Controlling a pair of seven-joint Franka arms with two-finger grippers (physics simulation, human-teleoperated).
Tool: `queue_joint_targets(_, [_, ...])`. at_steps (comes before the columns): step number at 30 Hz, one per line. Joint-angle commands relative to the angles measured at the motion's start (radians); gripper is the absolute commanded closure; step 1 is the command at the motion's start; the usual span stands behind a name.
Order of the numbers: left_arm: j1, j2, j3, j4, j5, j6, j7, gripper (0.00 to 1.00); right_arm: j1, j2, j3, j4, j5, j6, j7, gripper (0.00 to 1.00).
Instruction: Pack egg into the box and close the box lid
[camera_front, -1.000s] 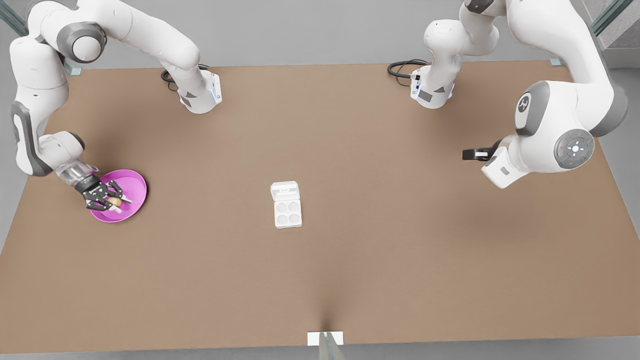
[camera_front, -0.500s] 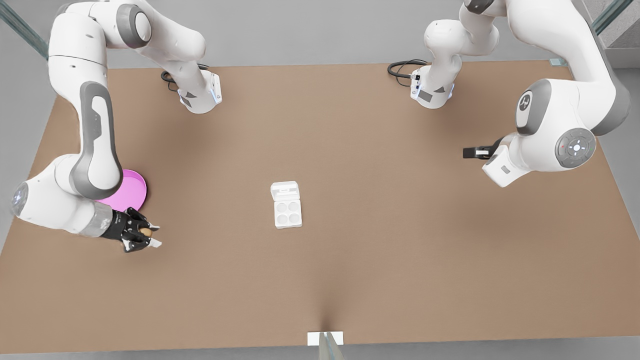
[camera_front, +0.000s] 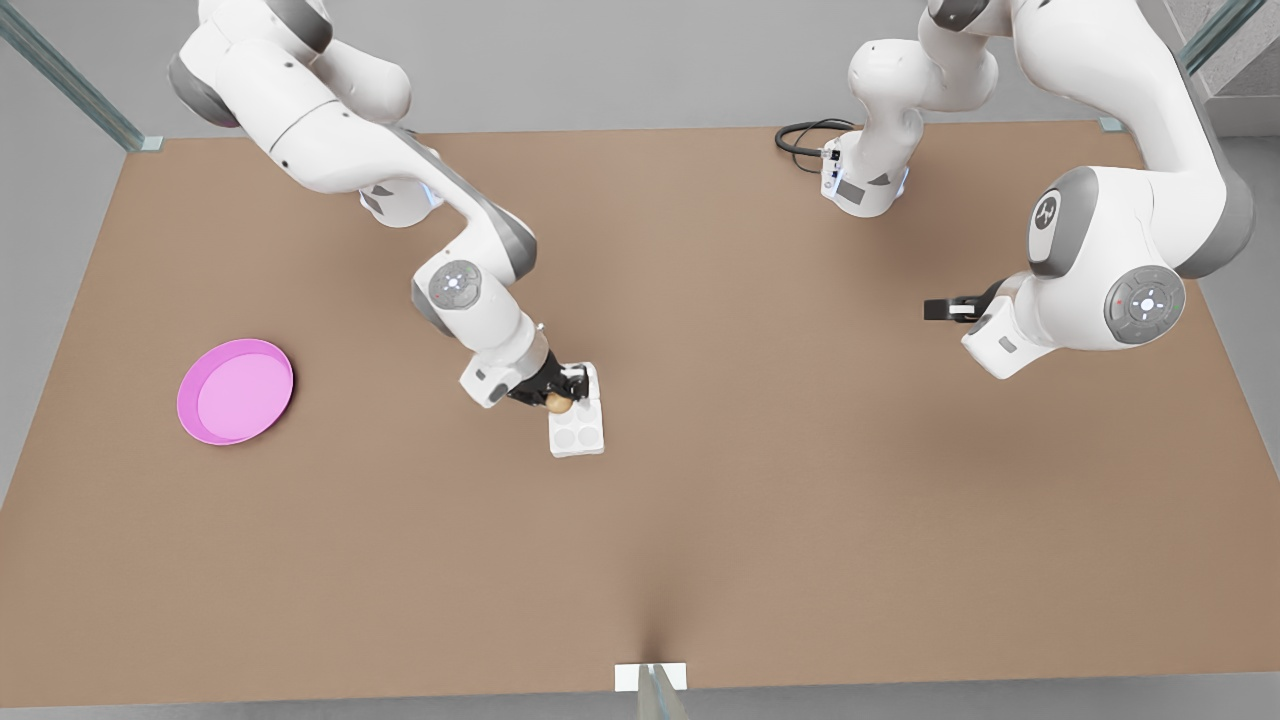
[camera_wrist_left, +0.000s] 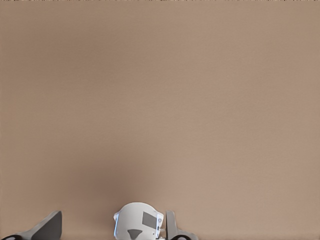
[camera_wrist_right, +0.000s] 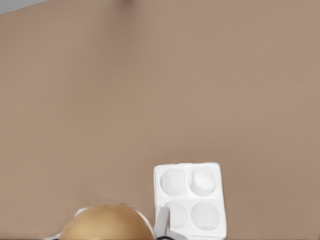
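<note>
Right gripper (camera_front: 562, 392) sits over the carton at table centre, closed on the egg (camera_front: 556, 403); in the right wrist view the egg (camera_wrist_right: 107, 222) bulges large and tan at the frame edge, held between the fingers. The egg hangs above the box (camera_front: 577, 430), at the edge where tray meets lid, not yet in a cup. The box (camera_wrist_right: 192, 200) lies open on the brown table (camera_front: 760, 520), all four round cups bare. The lid (camera_front: 592, 378) lies flat behind the tray, mostly covered by the gripper in the front view. Pink plate (camera_front: 235, 390) rests well apart toward the front view's left, nothing on it. Left gripper (camera_front: 938, 309) hangs high on the front view's right, well clear of the box, arm waiting; dark fingers point toward centre, gap not readable there. In the left wrist view two finger tips (camera_wrist_left: 47, 227) stand apart with bare table and an arm base (camera_wrist_left: 138, 223) between them, so it reads as spread with nothing in it.
</note>
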Motion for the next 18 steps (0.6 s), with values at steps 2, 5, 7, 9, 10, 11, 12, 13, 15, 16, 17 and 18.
queue_joint_targets(2, [0.000, 0.001, 0.000, 0.000, 0.000, 0.000, 0.000, 0.00, 0.011, 0.046, -0.028, -0.024, 0.011, 0.074, -0.046, 0.79])
queue_joint_targets(5, [0.000, 0.000, 0.000, 0.000, 0.000, -0.002, 0.000, 0.00, 0.014, 0.112, -0.033, -0.035, -0.059, 0.097, -0.044, 0.79])
queue_joint_targets(7, [0.000, 0.000, 0.000, 0.000, 0.000, -0.002, 0.000, 0.00, 0.068, 0.144, -0.067, -0.030, -0.153, 0.123, 0.011, 0.79])
queue_joint_targets(9, [0.000, 0.000, 0.000, 0.000, 0.002, -0.002, 0.000, 0.00, 0.071, 0.177, -0.070, -0.024, -0.206, 0.126, 0.040, 0.79])
queue_joint_targets(10, [0.000, 0.000, 0.000, 0.000, 0.002, -0.002, 0.000, 0.00, 0.071, 0.193, -0.070, -0.020, -0.206, 0.127, 0.039, 0.79])
queue_joint_targets(11, [0.000, 0.000, 0.000, 0.000, 0.002, -0.002, 0.000, 0.00, 0.069, 0.206, -0.071, -0.012, -0.220, 0.127, 0.039, 0.79])
queue_joint_targets(12, [0.000, 0.000, 0.000, 0.000, 0.002, -0.002, 0.000, 0.00, 0.069, 0.217, -0.073, -0.009, -0.252, 0.127, 0.036, 0.79])
queue_joint_targets(13, [0.000, 0.000, 0.000, 0.000, 0.002, -0.002, 0.000, 0.00, 0.071, 0.221, -0.073, -0.012, -0.257, 0.127, 0.036, 0.79])
queue_joint_targets(15, [0.000, 0.000, 0.000, 0.000, 0.003, -0.002, 0.000, 0.00, 0.095, 0.238, -0.099, -0.011, -0.283, 0.127, 0.037, 0.79])
queue_joint_targets(16, [0.000, 0.000, 0.000, 0.000, 0.005, -0.002, 0.000, 0.00, 0.095, 0.241, -0.100, -0.009, -0.282, 0.127, 0.036, 0.00])
queue_joint_targets(17, [0.000, 0.000, 0.000, 0.000, 0.005, -0.002, 0.000, 0.00, 0.095, 0.243, -0.100, -0.009, -0.311, 0.129, 0.034, 0.00])
queue_joint_targets(18, [0.000, 0.000, 0.000, 0.000, 0.005, -0.002, 0.000, 0.00, 0.095, 0.243, -0.101, -0.009, -0.312, 0.129, 0.034, 0.00])
